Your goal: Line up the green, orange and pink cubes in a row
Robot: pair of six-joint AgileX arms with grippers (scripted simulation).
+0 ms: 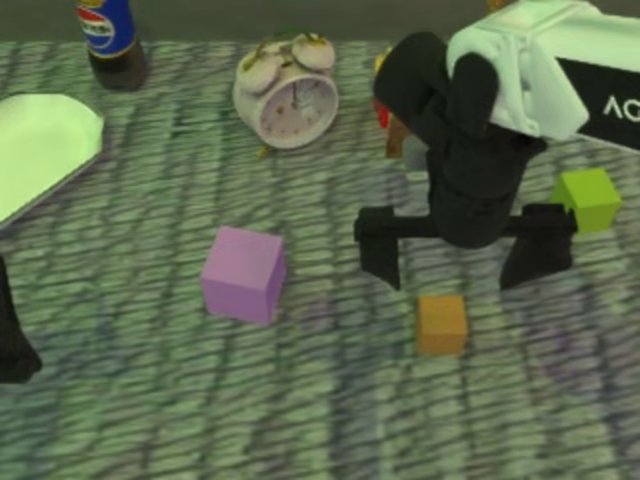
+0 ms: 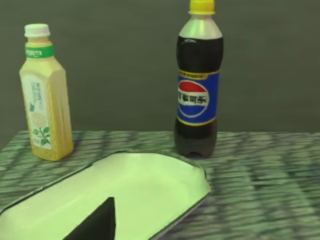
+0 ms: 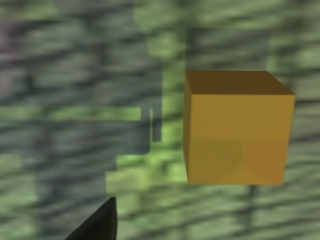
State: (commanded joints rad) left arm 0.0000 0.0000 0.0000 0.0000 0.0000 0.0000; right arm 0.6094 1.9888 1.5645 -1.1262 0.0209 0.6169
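Observation:
The pink cube [image 1: 244,273] sits left of the table's middle. The smaller orange cube [image 1: 441,323] lies nearer the front, right of centre, and shows right of centre in the right wrist view [image 3: 235,130]. The green cube [image 1: 588,198] rests at the right, just beside my right arm's black wrist. My right gripper [image 1: 458,262] hovers open just behind the orange cube, its fingers spread wide with nothing between them; one fingertip [image 3: 102,222] shows in its wrist view. My left arm [image 1: 12,345] stays parked at the left edge, one dark finger [image 2: 102,225] showing over the tray.
A pale alarm clock [image 1: 287,95] stands at the back centre, a cola bottle [image 1: 108,35] at the back left, a white tray [image 1: 40,150] at the left edge. A yellow tea bottle [image 2: 45,95] stands beside the tray. Small red and brown items [image 1: 393,128] hide behind my right arm.

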